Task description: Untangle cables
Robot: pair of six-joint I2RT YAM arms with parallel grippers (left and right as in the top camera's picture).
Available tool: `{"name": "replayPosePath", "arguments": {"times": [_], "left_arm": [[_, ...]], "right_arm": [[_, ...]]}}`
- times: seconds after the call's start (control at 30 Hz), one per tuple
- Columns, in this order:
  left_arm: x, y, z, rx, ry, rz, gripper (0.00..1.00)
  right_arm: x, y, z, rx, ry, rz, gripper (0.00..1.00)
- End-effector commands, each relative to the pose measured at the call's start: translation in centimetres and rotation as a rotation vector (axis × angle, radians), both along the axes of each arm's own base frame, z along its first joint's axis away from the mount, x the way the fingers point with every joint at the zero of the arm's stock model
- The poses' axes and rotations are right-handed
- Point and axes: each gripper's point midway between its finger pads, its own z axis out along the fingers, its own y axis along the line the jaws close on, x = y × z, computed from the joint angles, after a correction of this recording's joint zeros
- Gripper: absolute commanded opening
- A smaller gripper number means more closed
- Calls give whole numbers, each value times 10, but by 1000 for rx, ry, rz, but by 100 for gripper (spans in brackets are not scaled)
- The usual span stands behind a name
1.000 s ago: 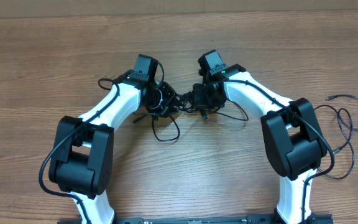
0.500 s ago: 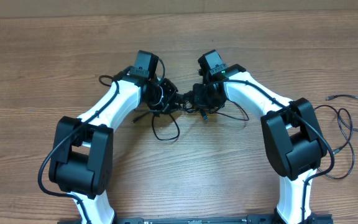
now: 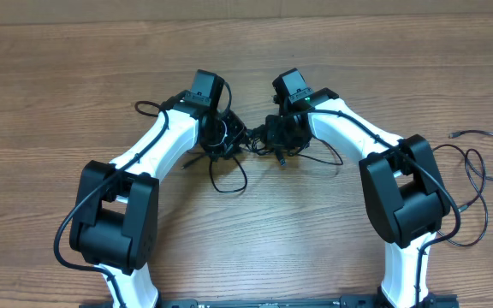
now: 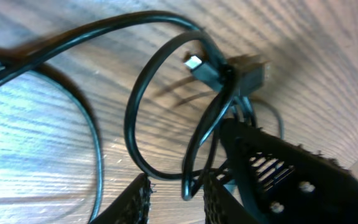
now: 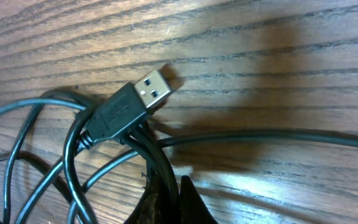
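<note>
A knot of thin black cables (image 3: 228, 158) lies on the wooden table between my two grippers. My left gripper (image 3: 236, 137) (image 4: 176, 185) stands open a little, with a bent cable loop (image 4: 188, 186) hanging in the gap close to its right finger. Beyond the loop a small silver-tipped plug (image 4: 194, 62) shows. My right gripper (image 3: 262, 137) (image 5: 169, 186) is shut on a black cable (image 5: 160, 158) just below a USB plug (image 5: 143, 93). Its black body (image 4: 291, 180) almost touches my left fingers.
Another thin black cable (image 3: 479, 162) lies in loose loops at the right edge of the table (image 3: 58, 68), behind my right arm's base, its small plug (image 3: 454, 135) pointing left. Thick arm cables run along both white arms.
My left wrist has barely moved. The right arm and its grip have held still.
</note>
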Motion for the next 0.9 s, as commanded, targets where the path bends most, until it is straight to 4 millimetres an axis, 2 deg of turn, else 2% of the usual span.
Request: {"name": "replayPosePath", "arguments": {"times": [0.0, 0.13, 0.3, 0.47, 0.7, 0.87], "left_arm": [[11, -4, 20, -48, -57, -3, 27], [10, 3, 14, 7, -54, 10, 29], [8, 1, 11, 52, -67, 3, 30], [16, -3, 14, 38, -89, 31, 31], [16, -3, 14, 35, -86, 40, 30], [7, -24, 26, -110, -32, 8, 27]], "right_arm": [[-1, 2, -1, -2, -2, 3, 5], [-1, 2, -1, -2, -3, 3, 5], [-1, 2, 0, -2, -3, 4, 5], [-1, 2, -1, -2, -2, 4, 5], [-1, 2, -1, -2, -2, 3, 5], [-1, 2, -1, -2, -3, 3, 5]]}}
